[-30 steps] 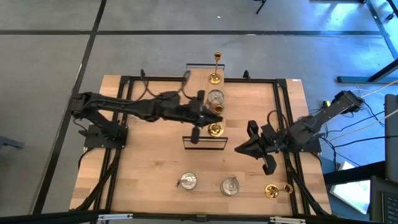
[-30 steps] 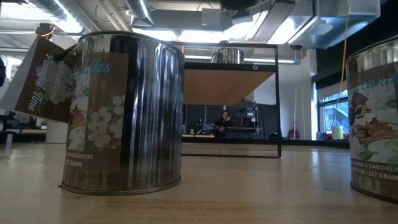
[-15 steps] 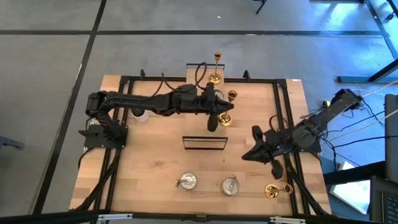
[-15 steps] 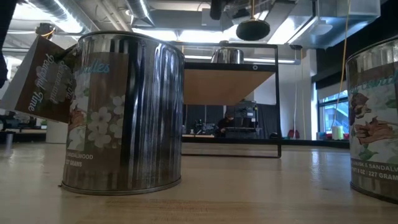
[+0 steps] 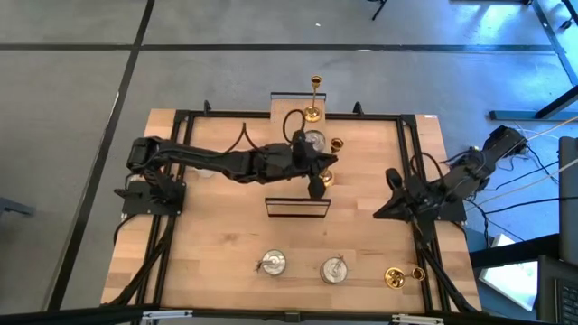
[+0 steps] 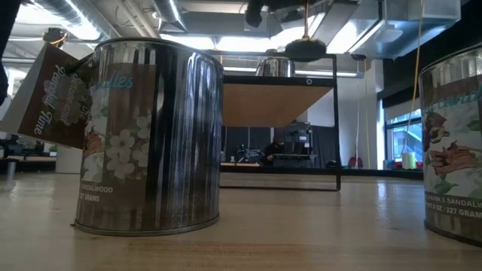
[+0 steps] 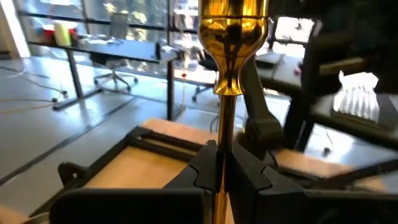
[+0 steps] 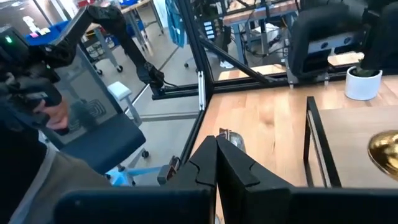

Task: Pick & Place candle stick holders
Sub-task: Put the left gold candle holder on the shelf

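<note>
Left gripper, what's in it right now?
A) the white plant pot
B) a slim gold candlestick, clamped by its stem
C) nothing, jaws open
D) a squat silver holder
B: the left wrist view shows the left gripper shut on the thin stem of the gold candlestick, its cup standing above the jaws.

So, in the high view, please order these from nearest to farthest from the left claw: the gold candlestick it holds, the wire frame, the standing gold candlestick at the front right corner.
1. The held gold candlestick, gripped in the left claw.
2. The wire frame, just in front of the claw, mid-table.
3. The standing gold candlestick, far off at the front right corner.
</note>
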